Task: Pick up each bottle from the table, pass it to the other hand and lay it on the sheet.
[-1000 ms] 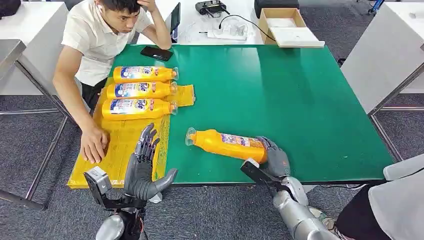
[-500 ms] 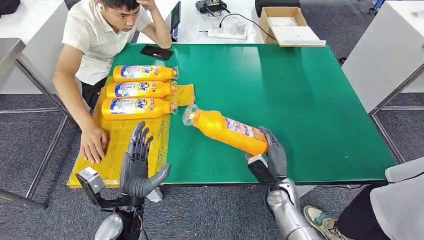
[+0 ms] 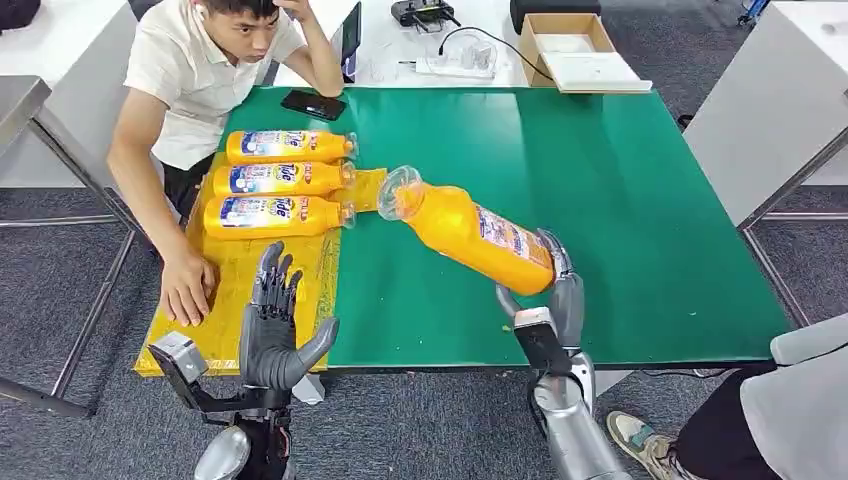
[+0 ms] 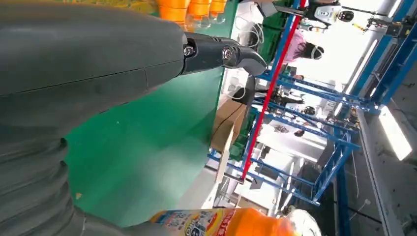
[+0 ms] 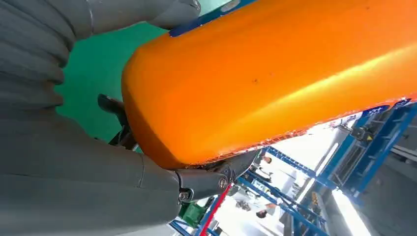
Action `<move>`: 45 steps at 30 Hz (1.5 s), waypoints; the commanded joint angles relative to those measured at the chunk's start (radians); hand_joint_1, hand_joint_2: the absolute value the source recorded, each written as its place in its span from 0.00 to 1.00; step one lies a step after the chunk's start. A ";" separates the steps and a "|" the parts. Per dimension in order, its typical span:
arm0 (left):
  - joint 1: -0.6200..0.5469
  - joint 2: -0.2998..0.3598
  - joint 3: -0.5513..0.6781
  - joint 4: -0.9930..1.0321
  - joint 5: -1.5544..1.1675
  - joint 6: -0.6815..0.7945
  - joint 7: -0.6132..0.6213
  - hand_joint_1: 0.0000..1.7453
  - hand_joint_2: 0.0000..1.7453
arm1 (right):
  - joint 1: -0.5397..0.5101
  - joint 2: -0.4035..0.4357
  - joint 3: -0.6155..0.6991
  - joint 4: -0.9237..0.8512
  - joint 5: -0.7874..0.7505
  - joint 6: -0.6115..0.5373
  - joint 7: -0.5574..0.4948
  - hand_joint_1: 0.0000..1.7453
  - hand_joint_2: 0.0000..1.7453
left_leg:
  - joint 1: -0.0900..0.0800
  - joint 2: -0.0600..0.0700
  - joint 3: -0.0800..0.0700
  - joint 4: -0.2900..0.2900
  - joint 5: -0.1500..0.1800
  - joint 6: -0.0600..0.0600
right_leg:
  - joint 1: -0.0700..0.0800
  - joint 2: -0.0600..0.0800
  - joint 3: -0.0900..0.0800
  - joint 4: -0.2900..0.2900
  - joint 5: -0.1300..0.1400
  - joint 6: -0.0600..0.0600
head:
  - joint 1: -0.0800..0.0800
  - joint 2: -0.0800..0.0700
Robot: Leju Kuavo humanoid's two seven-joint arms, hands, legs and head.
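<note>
My right hand (image 3: 553,300) grips the base of an orange bottle (image 3: 470,232) and holds it tilted above the green table (image 3: 600,180), clear cap end up and toward the sheet. The right wrist view has the orange bottle (image 5: 275,73) pressed against my palm. My left hand (image 3: 273,325) stands open, fingers up, over the near end of the yellow sheet (image 3: 245,290). Three orange bottles (image 3: 285,180) lie side by side on the far part of the sheet. In the left wrist view my thumb (image 4: 221,51) points across the table and the held bottle (image 4: 221,223) shows beyond it.
A person sits at the table's left side with a hand (image 3: 188,285) resting on the sheet near my left hand. A dark phone (image 3: 313,105) lies at the far left of the table. A cardboard box (image 3: 570,45) and cables sit beyond the far edge.
My right hand has lifted the bottle off the table and swung its cap end up and toward the sheet. My left hand has hardly moved.
</note>
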 commanded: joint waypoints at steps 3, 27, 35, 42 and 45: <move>-0.025 0.009 -0.017 0.038 0.005 0.004 0.005 0.00 1.00 | -0.014 0.004 0.017 -0.009 -0.005 -0.003 0.001 1.00 1.00 | 0.001 0.001 0.003 -0.001 -0.001 -0.002 | 0.001 0.000 0.003 -0.001 -0.001 -0.002 | 0.000 0.000; -0.089 0.016 -0.202 0.178 0.030 -0.117 0.003 0.00 1.00 | 0.047 0.070 0.321 0.015 -0.045 0.079 0.008 1.00 1.00 | 0.001 0.001 0.003 -0.002 -0.001 -0.002 | 0.002 0.000 0.002 -0.001 -0.001 -0.003 | 0.000 0.000; -0.075 0.005 -0.177 0.107 -0.013 -0.012 -0.057 0.00 1.00 | 0.053 0.075 0.344 0.042 -0.055 0.087 0.013 1.00 1.00 | 0.001 0.001 0.000 0.000 -0.001 -0.002 | 0.001 0.000 0.000 -0.001 -0.001 -0.002 | 0.000 0.000; -0.071 0.004 -0.172 0.097 0.004 -0.003 -0.051 0.00 1.00 | 0.055 0.079 0.354 0.055 -0.058 0.087 0.010 1.00 1.00 | 0.001 0.002 0.003 -0.001 -0.002 -0.003 | 0.001 0.000 0.002 -0.001 -0.002 -0.003 | 0.000 0.000; -0.065 -0.005 -0.152 0.080 0.025 0.030 -0.061 0.00 1.00 | 0.067 0.089 0.370 0.071 -0.062 0.093 0.013 1.00 1.00 | 0.001 0.001 0.002 -0.001 -0.002 -0.003 | 0.002 0.000 0.002 -0.001 -0.001 -0.002 | 0.000 0.000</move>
